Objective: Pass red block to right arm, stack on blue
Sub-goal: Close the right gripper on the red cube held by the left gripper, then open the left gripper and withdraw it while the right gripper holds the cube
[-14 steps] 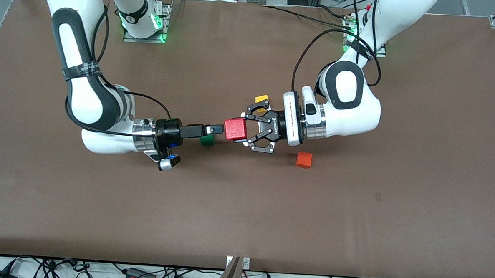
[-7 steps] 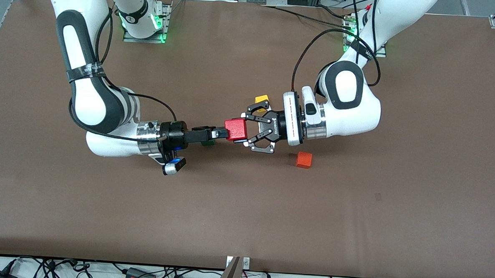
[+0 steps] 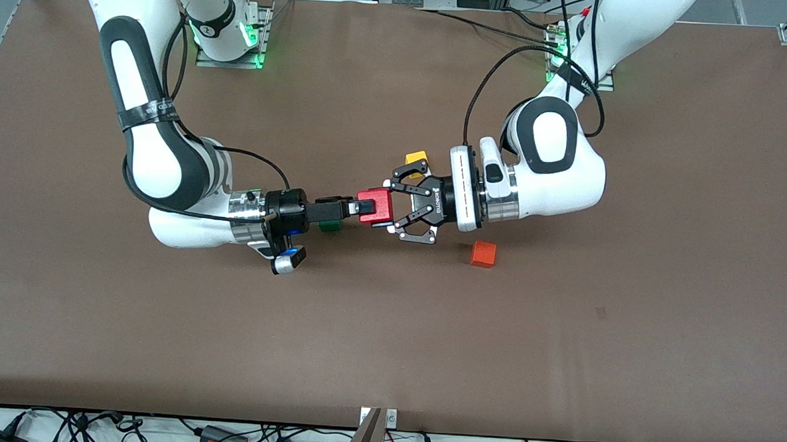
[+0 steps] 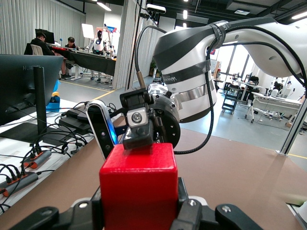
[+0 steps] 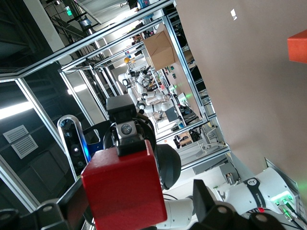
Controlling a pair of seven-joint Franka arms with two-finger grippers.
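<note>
The two grippers meet nose to nose above the middle of the brown table [image 3: 389,327], so no passage lies between them: the small bright red cube [image 3: 375,206] fills the gap, clamped in the left gripper [image 3: 389,206], with the right gripper [image 3: 361,207] fingers reaching around its other end. Below the right fingers sits a small green cube [image 3: 329,225]. A small yellow cube [image 3: 416,159] lies beside the left claw, a small orange cube [image 3: 483,253] near its wrist.

Four cubes: red [image 3: 375,206], green [image 3: 330,225], yellow [image 3: 415,159], orange [image 3: 483,253].
</note>
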